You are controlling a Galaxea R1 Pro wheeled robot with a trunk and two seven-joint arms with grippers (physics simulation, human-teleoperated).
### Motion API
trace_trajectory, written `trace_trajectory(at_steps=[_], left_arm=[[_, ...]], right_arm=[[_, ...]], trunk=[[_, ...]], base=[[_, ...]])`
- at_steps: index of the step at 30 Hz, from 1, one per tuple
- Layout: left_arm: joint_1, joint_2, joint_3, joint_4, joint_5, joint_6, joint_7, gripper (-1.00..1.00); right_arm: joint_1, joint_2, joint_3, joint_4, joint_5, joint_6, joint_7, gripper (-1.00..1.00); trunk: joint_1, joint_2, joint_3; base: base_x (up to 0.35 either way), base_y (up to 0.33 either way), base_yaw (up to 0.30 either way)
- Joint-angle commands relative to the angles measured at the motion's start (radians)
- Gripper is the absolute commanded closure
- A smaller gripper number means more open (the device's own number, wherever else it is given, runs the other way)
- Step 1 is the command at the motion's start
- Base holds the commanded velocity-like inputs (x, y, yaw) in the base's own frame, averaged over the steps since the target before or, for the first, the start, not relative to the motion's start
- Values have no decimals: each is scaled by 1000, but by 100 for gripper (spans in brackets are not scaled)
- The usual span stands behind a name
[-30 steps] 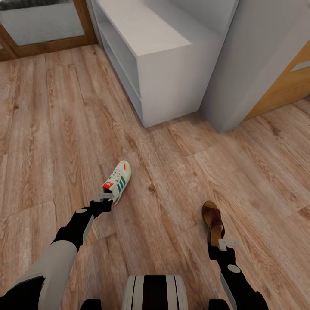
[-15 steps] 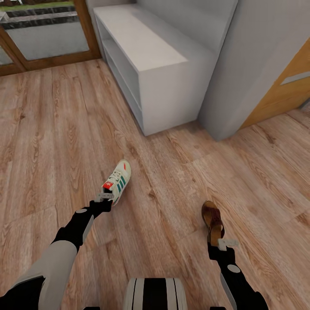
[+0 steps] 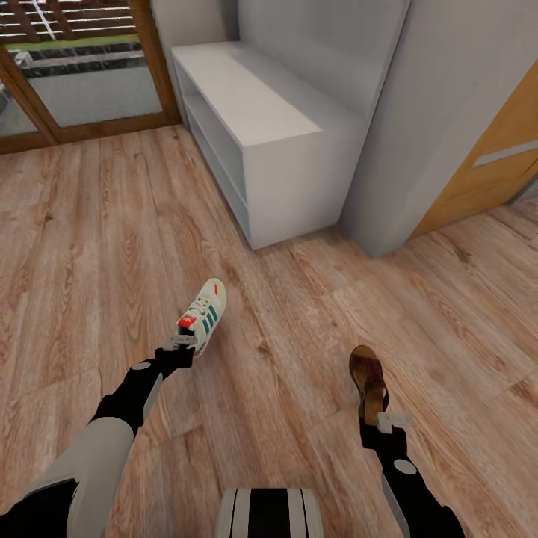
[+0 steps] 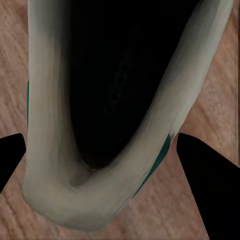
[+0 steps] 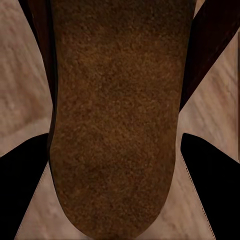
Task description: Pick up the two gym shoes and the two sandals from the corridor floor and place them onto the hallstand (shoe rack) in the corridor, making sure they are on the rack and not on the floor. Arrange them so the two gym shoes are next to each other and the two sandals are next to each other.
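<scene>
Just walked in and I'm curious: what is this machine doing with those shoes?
It has one shoe at each arm. The left pincer is at the heel of a white gym shoe, the right pincer at the heel of a brown sandal. Both are over the wood floor, and the pale hallstand ahead has no shoes on top.

The corridor floor (image 3: pixel 90 246) is light brown wood-grain planking with a faint satin sheen. The hallstand (image 3: pixel 261 112) has smooth, matt pale grey-white panels — painted-looking, no grain. The gym shoe (image 3: pixel 204 314) looks like white smooth leather or synthetic with green stripes; its lining (image 4: pixel 115 75) is dark and matt. The sandal (image 3: pixel 369 382) is dark brown leather — its footbed (image 5: pixel 117 115) looks rough and suede-like. A door frame (image 3: pixel 153 67) is glossy brown wood.
</scene>
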Motion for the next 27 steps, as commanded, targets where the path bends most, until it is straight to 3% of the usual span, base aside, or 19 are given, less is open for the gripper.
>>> trace_trajectory(at_steps=[1,16,27], left_arm=[[0,-1,7,-2,-10,4,-9,100],[7,3,13,-2,-7,1,-4,100],[75,12,16,-2,-7,-3,-2,100]], right_arm=[[0,1,-4,0,10,-2,-1,100],[0,3,-4,4,11,-22,-5,100],[0,9,-3,5,11,-22,-5,100]], trunk=[[-1,0,3],[-7,4,72],[-12,6,131]], base=[[0,0,0],[0,0,0],[0,0,0]])
